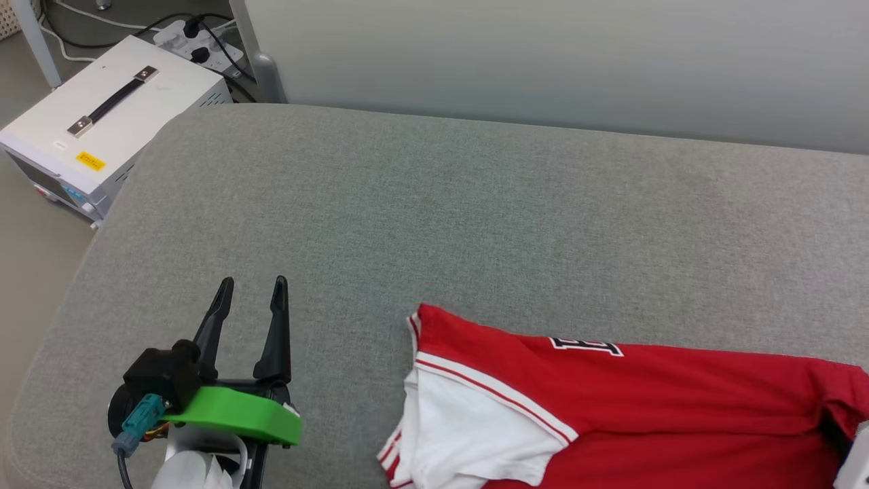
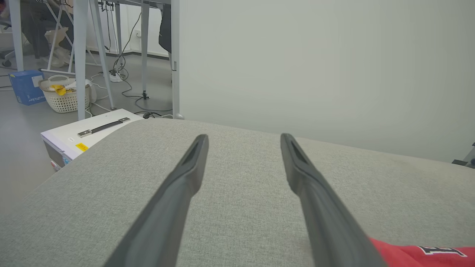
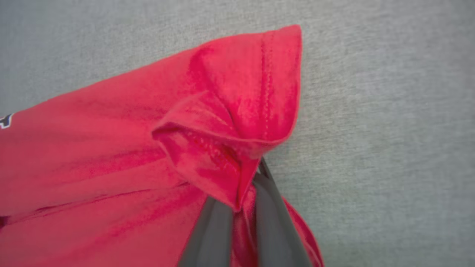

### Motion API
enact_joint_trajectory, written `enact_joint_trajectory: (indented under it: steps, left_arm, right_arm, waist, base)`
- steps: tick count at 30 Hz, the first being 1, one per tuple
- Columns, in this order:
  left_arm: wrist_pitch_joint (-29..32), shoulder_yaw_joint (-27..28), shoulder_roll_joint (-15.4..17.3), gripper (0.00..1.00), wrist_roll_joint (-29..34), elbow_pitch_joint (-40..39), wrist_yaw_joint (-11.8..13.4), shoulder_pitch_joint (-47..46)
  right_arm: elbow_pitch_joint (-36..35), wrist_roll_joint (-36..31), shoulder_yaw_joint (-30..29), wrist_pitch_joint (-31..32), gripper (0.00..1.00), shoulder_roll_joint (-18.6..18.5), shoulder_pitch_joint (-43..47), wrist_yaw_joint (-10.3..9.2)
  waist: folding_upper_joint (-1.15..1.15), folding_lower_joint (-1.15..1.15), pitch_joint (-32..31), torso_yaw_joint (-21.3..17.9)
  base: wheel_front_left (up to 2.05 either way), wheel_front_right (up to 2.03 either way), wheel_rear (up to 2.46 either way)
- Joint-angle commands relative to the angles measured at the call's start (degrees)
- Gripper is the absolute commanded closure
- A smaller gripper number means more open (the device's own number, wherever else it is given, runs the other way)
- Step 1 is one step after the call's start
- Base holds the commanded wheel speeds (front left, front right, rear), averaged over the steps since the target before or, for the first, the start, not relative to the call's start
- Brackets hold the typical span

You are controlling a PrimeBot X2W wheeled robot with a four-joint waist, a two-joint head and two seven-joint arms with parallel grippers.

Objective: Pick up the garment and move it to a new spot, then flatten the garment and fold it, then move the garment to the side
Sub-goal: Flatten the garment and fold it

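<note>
Garment (image 1: 611,401) is lying on the grey padded table (image 1: 434,217), occupying the lower centre to lower right of the head view. Its long axis is running left to right across the frame. The white sleeve end is pointing to frame left and the red body is stretching to the right edge. Part of the dark lettering is showing along the garment's upper edge.

Right end effector (image 3: 243,193) is pinching narrow on a bunched red hem corner, with cloth showing between the two fingers and the stitched edge folding up over them.

Left end effector (image 1: 254,281) is hovering at lower left with its fingers spread wide, gripping nothing, apart from the sleeve. In the left wrist view it (image 2: 243,137) is pointing across bare grey cloth toward the pale wall.

Open table is lying above and left of the garment. The table's rounded corner is curving at upper left, and a white box (image 1: 108,122) is sitting on the floor just beyond it.
</note>
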Motion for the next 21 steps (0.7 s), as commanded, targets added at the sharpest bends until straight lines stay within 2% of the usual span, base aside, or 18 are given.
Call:
enact_joint_trajectory:
  steps: [1, 8, 16, 21]
  left_arm:
    - [-0.32, 0.11, -0.6, 0.0, 0.97, -0.06, -0.3, 1.33]
    - [-0.32, 0.45, -1.12, 0.0, 1.0, 0.12, -0.45, 1.85]
    - [-0.33, 0.62, -1.58, 0.0, 0.99, 0.48, -0.54, 3.05]
    - [-0.33, 0.52, -1.4, 0.0, 0.95, 0.59, -0.56, 3.32]
  right_arm:
    - [0.52, -1.28, -1.62, -0.9, 1.0, -1.21, -0.69, -0.12]
    - [-1.4, -3.17, -4.64, -0.67, 1.0, -1.37, 0.43, -0.12]
    - [-12.27, -0.93, -2.39, 2.76, 1.0, 1.24, 4.14, -0.12]
    - [-19.54, 0.14, 0.77, 6.16, 1.0, 4.46, 6.23, -0.12]
  waist:
    - [0.66, 0.0, -0.4, -0.41]
    - [0.66, 0.0, -1.35, -1.26]
    - [0.66, 0.0, -2.99, -2.0]
    - [0.66, 0.0, -3.52, -2.15]
  base:
    - [0.0, 0.0, 0.0]
    - [0.0, 0.0, 0.0]
    - [0.0, 0.0, 0.0]
    - [0.0, 0.0, 0.0]
